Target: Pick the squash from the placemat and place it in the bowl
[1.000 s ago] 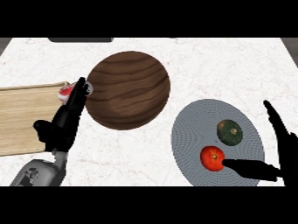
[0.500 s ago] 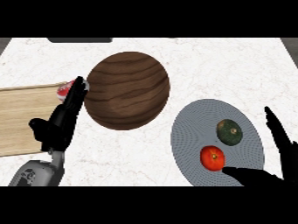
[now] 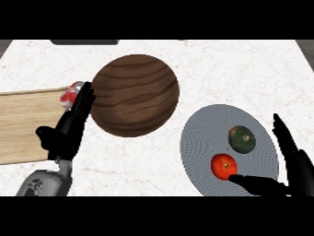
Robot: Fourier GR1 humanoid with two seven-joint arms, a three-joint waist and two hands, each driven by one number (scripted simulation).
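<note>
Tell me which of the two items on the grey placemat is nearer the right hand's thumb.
The red tomato. It lies just nearer than the placemat's middle, just beside the right hand's thumb; the dark green squash sits farther up.

Single head view — steep downward look onto counter (image 3: 241,73).

Squash (image 3: 241,139) open from above – tomato (image 3: 223,166) close beside, bowl (image 3: 135,95) left

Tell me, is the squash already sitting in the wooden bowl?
No, the dark green squash lies on the grey placemat beside a tomato, apart from the wooden bowl.
</note>
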